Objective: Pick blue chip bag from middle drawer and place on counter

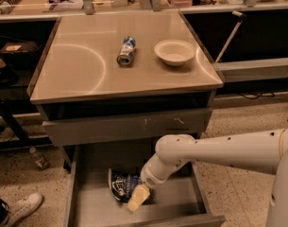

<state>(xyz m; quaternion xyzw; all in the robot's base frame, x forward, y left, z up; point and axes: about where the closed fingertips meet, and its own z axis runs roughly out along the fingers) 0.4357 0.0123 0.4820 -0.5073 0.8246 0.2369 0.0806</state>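
Navy foil blue chip bag lies in the open middle drawer under the bench; the hand sits at its edge (spread or pinching, cannot tell).

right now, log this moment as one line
stage: pick | gripper: down in open middle drawer, at blue chip bag | bag: in drawer | counter: blue-and-white can on its side, white bowl
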